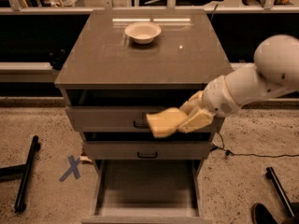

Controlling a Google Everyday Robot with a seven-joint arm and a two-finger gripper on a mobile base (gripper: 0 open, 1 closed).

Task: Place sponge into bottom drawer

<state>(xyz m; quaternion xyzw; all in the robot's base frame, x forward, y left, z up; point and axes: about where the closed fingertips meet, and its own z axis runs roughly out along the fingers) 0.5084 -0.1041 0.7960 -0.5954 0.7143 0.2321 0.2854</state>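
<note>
My gripper [183, 117] is shut on the pale yellow sponge [164, 122] and holds it in the air in front of the top drawer's front, well above the bottom drawer. The white arm reaches in from the right. The bottom drawer [146, 188] is pulled out toward the camera, its flat grey floor showing, with nothing in it.
A white bowl [142, 31] sits at the back of the cabinet top [117, 59]. The top drawer [105, 116] and middle drawer [147, 150] are closed. A blue X mark [71, 167] and a black bar [27, 172] lie on the floor to the left. A cable [252, 154] runs along the floor on the right.
</note>
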